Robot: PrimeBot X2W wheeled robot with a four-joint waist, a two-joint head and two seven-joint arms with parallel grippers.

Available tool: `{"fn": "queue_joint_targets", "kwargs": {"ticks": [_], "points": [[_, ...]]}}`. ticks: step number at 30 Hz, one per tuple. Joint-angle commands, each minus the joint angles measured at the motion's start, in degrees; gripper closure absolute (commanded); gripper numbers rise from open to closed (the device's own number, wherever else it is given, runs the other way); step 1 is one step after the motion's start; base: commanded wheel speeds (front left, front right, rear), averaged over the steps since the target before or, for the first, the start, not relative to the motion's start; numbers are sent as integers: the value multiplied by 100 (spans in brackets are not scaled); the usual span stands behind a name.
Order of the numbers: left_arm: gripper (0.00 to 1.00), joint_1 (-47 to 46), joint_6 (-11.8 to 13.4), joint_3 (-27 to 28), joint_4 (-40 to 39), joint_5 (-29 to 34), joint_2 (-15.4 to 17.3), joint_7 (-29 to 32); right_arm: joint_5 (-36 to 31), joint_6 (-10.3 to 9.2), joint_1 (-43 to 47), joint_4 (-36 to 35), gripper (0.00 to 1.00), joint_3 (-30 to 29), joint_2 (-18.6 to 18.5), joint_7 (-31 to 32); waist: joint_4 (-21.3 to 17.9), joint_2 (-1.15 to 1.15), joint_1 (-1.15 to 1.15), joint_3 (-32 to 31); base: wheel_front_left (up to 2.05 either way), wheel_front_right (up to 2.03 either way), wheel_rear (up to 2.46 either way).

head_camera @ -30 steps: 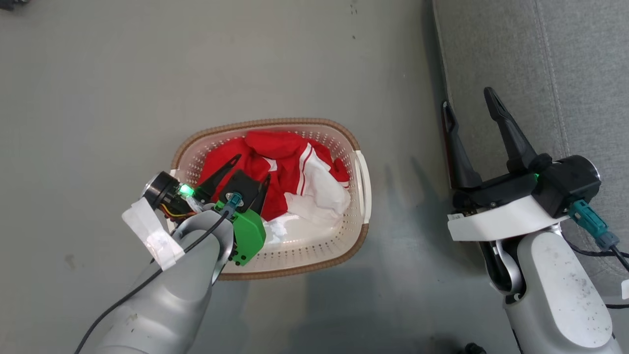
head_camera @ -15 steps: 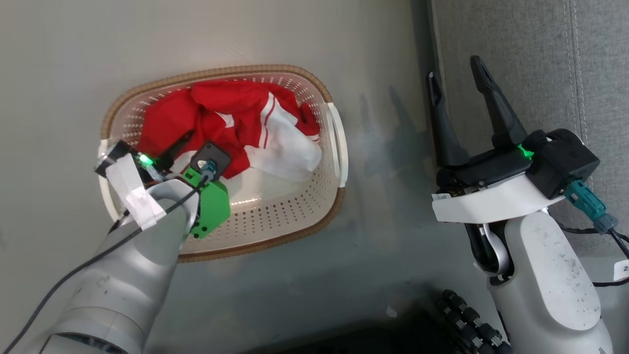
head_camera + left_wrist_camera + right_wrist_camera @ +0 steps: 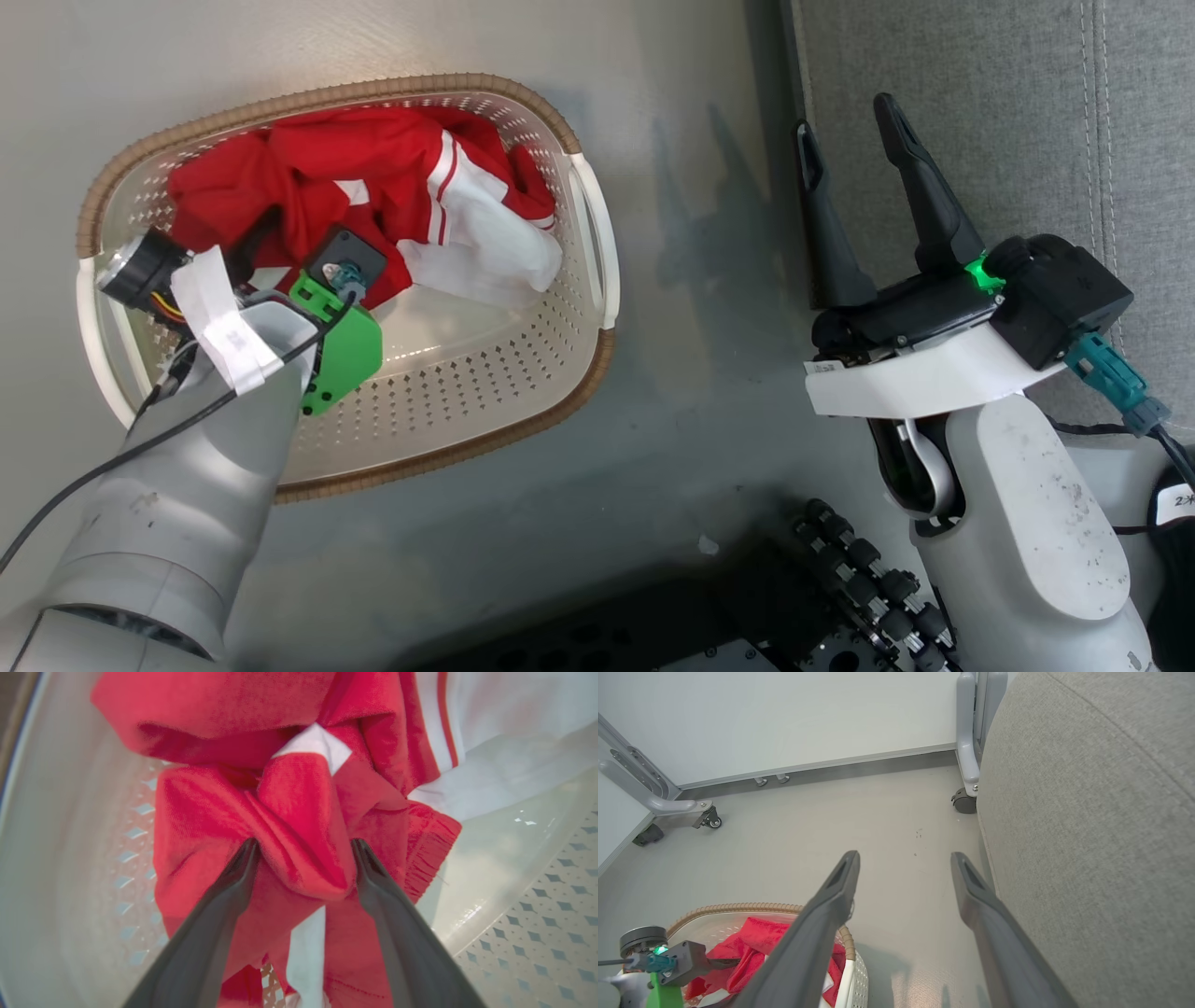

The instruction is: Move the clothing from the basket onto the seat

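Note:
The cream basket (image 3: pixel 308 93) with its brown rim stands on the floor at the left. Red and white clothing (image 3: pixel 373 168) lies bunched in its far half. My left arm reaches down into the basket, its green wrist housing (image 3: pixel 341 345) above the pile. In the left wrist view my left gripper (image 3: pixel 303 844) is open, its two fingers straddling a raised fold of red clothing (image 3: pixel 299 812). My right gripper (image 3: pixel 845 117) hangs open and holds nothing, above the floor beside the grey seat (image 3: pixel 980 93). The right wrist view shows the seat (image 3: pixel 1087 812) at the right and the basket (image 3: pixel 738 906) low on the left.
Two grey frames on casters (image 3: pixel 966 802) (image 3: pixel 707 819) stand along the white wall beyond the basket. My dark base with its rollers (image 3: pixel 859 579) lies at the bottom of the head view. Grey floor (image 3: pixel 709 373) separates basket and seat.
The head camera has tilted, so the whole picture has shifted. My left gripper has sunk deeper into the basket onto the red clothing. My right gripper stays open.

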Motion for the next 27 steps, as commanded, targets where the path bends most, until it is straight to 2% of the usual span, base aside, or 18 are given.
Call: {"fn": "queue_joint_targets", "kwargs": {"ticks": [1,2,5,15,27], "points": [[0,-116,40,-8,16,-14,62,75,38,0,-91,-32,0,15,-3,-26,-51,0,-1,68,0,0,0],[0,-123,74,-3,18,-33,74,119,46,0,-88,-36,0,19,-1,-27,-58,0,-1,81,0,0,0],[100,-172,99,-31,24,-46,107,257,68,0,-82,-42,0,42,4,-24,-82,0,-1,123,0,0,0],[100,-227,55,-118,35,-114,212,418,101,0,-85,-61,0,-4,10,-23,-123,0,-1,146,0,0,0],[100,127,-147,93,23,-632,-109,-376,-44,0,116,4,0,-158,7,-23,179,0,-1,-417,0,0,0]]}}
